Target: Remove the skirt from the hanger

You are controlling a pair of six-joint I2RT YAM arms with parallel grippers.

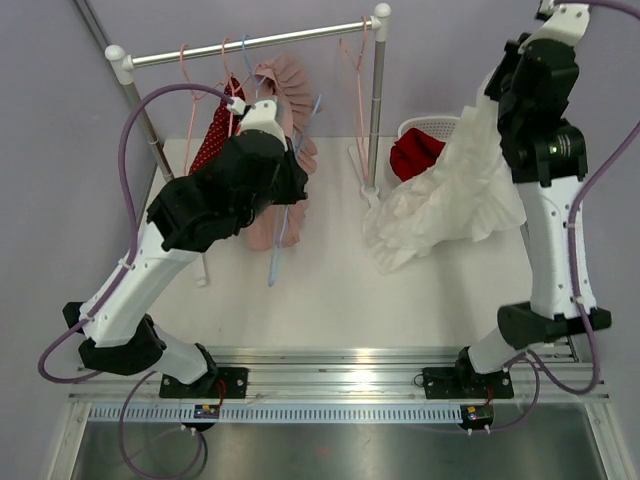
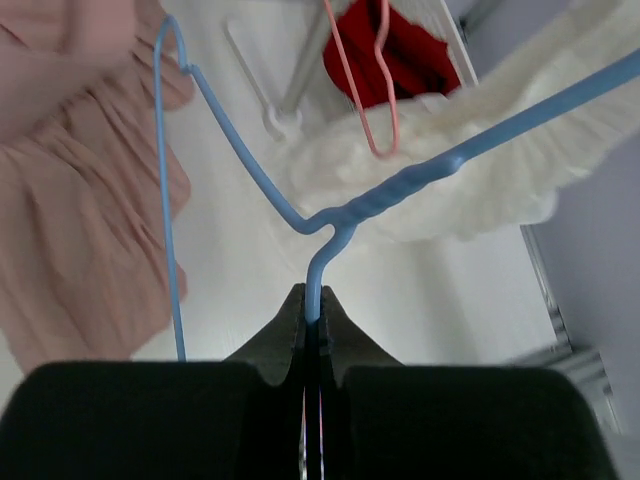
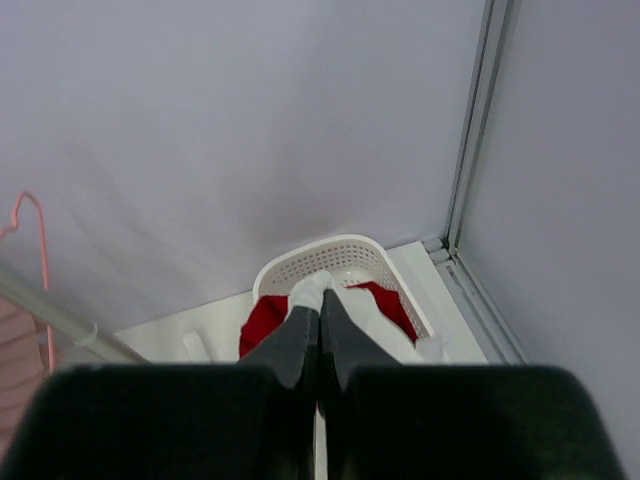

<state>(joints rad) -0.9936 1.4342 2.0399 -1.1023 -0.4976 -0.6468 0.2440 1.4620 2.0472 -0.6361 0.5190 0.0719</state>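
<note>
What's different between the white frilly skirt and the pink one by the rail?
The white skirt is cream; the pink skirt is dusty pink. The white skirt is pinched in the right claw, held clear of the rail; the pink skirt hangs by the rail, with no claw gripping it. Both are ruffled.

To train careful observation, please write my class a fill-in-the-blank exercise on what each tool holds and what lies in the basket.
1. The left tool is shut on a hanger whose colour is ____.
2. The right tool grips the ruffled skirt, which is ____ in colour.
3. The garment lying in the white basket is ____.

Missing words: blue; white; red.
</note>
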